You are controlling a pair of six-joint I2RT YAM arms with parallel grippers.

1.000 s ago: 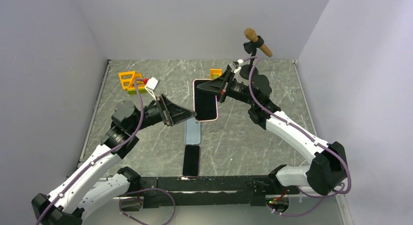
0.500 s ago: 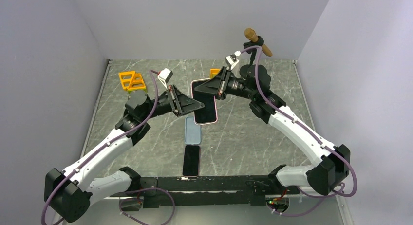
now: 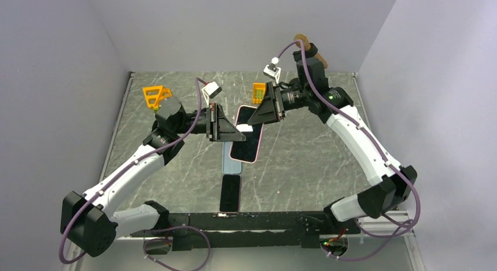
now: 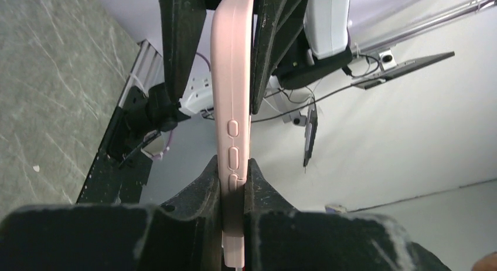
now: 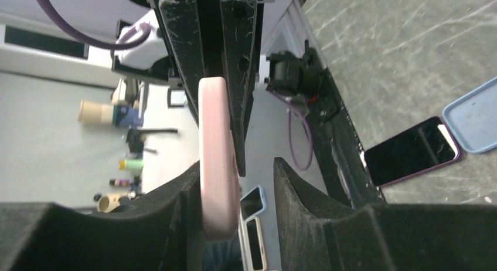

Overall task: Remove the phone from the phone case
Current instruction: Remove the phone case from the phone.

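Far to the left of the pink phone case (image 4: 231, 71), an orange toy frame (image 3: 155, 96) is lying on the grey marbled table (image 3: 305, 165). The left arm is reaching in from that side, and the left hand (image 3: 234, 128) is clamping the case's left long edge. In the left wrist view its fingers (image 4: 202, 183) are pressing flat against both faces of the case, just by the side buttons, so this hand is holding the case tightly.

The case is hanging in the air above the table, tilted, its dark side facing up toward the top camera. The phone (image 3: 246, 141) is sitting inside it, its black screen framed all round by the pink rim.

Directly under the case's near end, a pale blue case (image 3: 230, 163) is lying flat on the table, partly hidden by it. Nearer than that, a dark phone (image 3: 230, 193) is lying face up, well clear of the pink case.

At the case's far right corner, the right hand (image 3: 259, 115) is standing half wide around the end of the case. In the right wrist view the case is leaning against one finger (image 5: 181, 206) while the other finger (image 5: 305, 200) is standing apart from it, so this hand is gripping nothing.

Beyond the pink case, a small orange block (image 3: 258, 92) is sitting on the table. Farther right and behind, a wooden-handled tool (image 3: 309, 50) is showing past the right arm.
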